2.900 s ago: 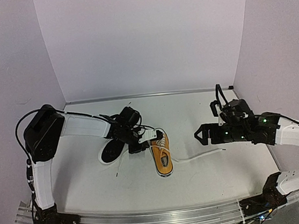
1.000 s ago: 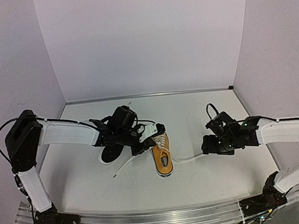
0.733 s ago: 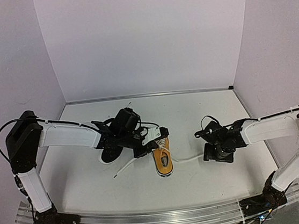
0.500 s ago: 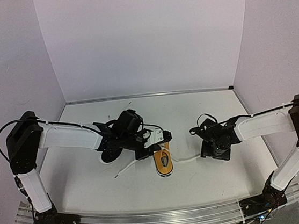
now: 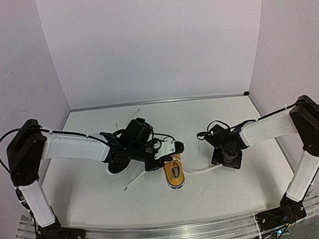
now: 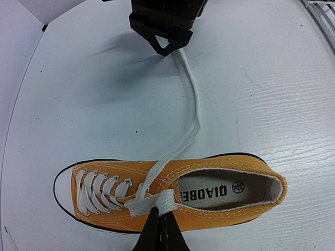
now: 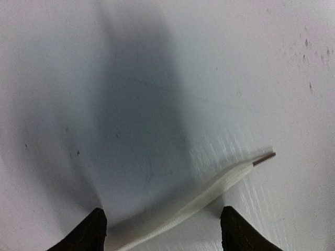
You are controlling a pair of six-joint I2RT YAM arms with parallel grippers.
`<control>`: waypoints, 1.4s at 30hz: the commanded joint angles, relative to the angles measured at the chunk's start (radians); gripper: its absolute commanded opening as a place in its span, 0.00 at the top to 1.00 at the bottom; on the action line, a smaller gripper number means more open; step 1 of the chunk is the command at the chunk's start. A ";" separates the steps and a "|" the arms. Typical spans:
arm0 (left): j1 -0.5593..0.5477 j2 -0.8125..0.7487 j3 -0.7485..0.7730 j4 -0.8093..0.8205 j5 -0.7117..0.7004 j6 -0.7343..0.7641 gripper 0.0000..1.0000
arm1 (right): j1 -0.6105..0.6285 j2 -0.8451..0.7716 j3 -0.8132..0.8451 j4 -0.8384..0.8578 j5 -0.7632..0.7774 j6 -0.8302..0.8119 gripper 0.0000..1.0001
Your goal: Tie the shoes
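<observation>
Presently, the right gripper [image 7: 163, 226] stood apart, straddling the free tip of the long white flat lace [image 7: 220, 184] on the white table [image 7: 209, 63]. The left gripper [image 6: 159, 231] was pinched together on the other strand [image 6: 157, 203] at the orange canvas low-top sneaker [image 6: 220, 217], mid-table. Judged step: securing both ends. Next, the right jaws must close squarely on the tip.

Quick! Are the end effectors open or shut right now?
Left end effector: closed on a white lace.
Right end effector: open, astride the lace tip.

White-shelled left arm [image 5: 73, 145] and right arm [image 5: 264, 130], black joints, cables; black left pincer [image 6: 159, 226].
</observation>
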State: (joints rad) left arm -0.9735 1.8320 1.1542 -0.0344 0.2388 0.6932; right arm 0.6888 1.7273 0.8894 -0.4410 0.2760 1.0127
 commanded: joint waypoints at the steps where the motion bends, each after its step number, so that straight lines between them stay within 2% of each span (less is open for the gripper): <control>1: -0.011 -0.043 -0.009 0.021 -0.012 0.027 1.00 | -0.010 0.057 0.006 0.035 -0.034 0.029 0.32; 4: -0.013 -0.044 -0.010 0.018 -0.016 0.029 1.00 | -0.018 0.070 -0.003 0.050 -0.050 0.035 0.39; 7: -0.013 -0.050 -0.012 0.020 -0.017 0.033 1.00 | -0.023 0.057 -0.015 0.052 -0.051 0.036 0.55; 11: -0.014 -0.057 -0.022 0.030 0.001 0.044 1.00 | -0.028 0.021 -0.016 0.059 -0.042 0.007 0.99; 16: -0.019 -0.060 -0.042 0.081 -0.002 0.056 1.00 | -0.029 -0.057 0.051 0.083 -0.011 -0.104 1.00; 21: -0.021 -0.063 -0.064 0.130 -0.007 0.070 1.00 | -0.029 -0.103 0.205 0.113 -0.029 -0.253 1.00; 26: -0.024 -0.063 -0.083 0.173 -0.013 0.090 1.00 | -0.029 -0.036 0.370 0.210 -0.222 -0.354 1.00; 33: -0.032 -0.078 -0.115 0.214 -0.033 0.129 1.00 | -0.028 0.159 0.638 0.314 -0.498 -0.368 1.00; 42: -0.046 -0.093 -0.145 0.219 -0.061 0.167 1.00 | -0.007 0.381 0.992 0.314 -0.762 -0.363 1.00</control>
State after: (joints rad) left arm -1.0062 1.7924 1.0190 0.1423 0.1939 0.8271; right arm 0.6641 2.0537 1.7571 -0.1591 -0.3277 0.6584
